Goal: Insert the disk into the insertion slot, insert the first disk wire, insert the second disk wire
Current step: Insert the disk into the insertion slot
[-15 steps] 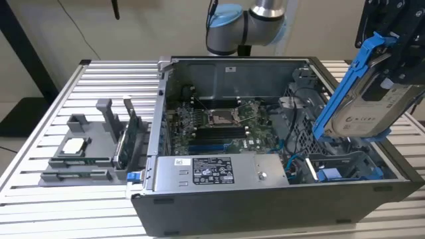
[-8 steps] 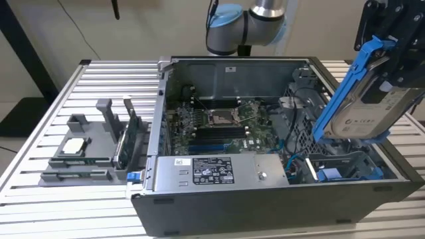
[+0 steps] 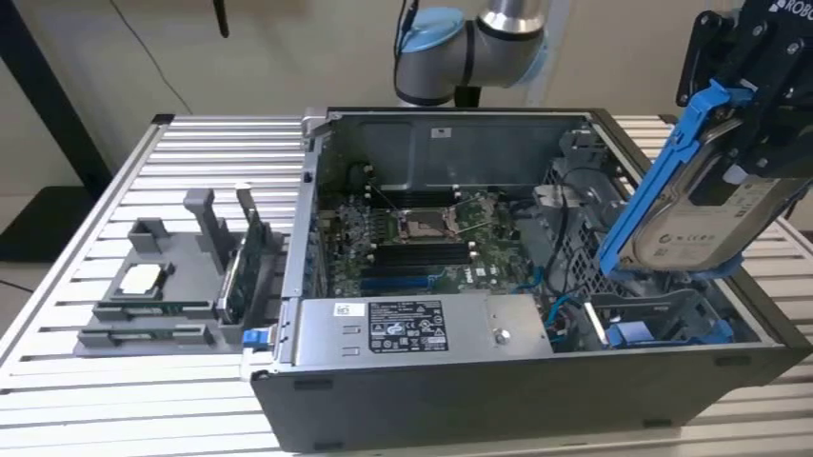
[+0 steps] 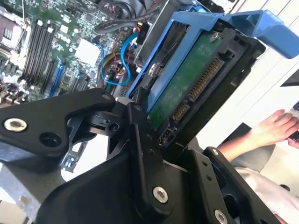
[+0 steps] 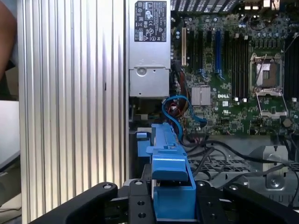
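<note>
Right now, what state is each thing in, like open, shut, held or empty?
disk: held up, tilted over the case, not in yet
gripper: shut on the disk
insertion slot: empty
computer case: side open, insides showing

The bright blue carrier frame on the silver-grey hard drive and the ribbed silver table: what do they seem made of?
The bright blue carrier frame: probably moulded plastic; even colour, soft sheen, rounded edges.
The ribbed silver table: apparently aluminium slats; pale brushed-metal look, straight parallel grooves.
</note>
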`<move>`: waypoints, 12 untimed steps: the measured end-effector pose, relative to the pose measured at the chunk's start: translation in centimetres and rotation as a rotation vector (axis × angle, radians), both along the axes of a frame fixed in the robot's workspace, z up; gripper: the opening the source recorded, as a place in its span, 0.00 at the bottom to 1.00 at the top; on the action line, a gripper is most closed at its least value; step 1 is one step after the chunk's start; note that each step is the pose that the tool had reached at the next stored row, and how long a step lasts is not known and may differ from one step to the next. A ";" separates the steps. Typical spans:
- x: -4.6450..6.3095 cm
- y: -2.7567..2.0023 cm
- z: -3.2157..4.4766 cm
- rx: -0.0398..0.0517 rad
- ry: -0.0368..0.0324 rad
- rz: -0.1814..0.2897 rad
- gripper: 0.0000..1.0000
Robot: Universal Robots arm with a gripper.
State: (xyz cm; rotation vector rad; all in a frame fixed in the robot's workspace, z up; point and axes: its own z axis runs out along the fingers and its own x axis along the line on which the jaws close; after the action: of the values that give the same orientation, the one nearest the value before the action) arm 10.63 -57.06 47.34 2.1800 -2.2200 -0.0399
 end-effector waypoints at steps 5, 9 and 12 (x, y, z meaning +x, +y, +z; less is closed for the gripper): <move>0.5 0.00 -0.39 -0.0003 0.0000 0.000 0.33; 1.0 -0.01 -0.73 -0.0004 0.0000 0.000 0.33; 1.3 -0.01 -1.05 -0.0003 0.0000 0.000 0.33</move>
State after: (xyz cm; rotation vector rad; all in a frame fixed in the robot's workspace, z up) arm 11.97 -57.07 46.29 2.1799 -2.2198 -0.0396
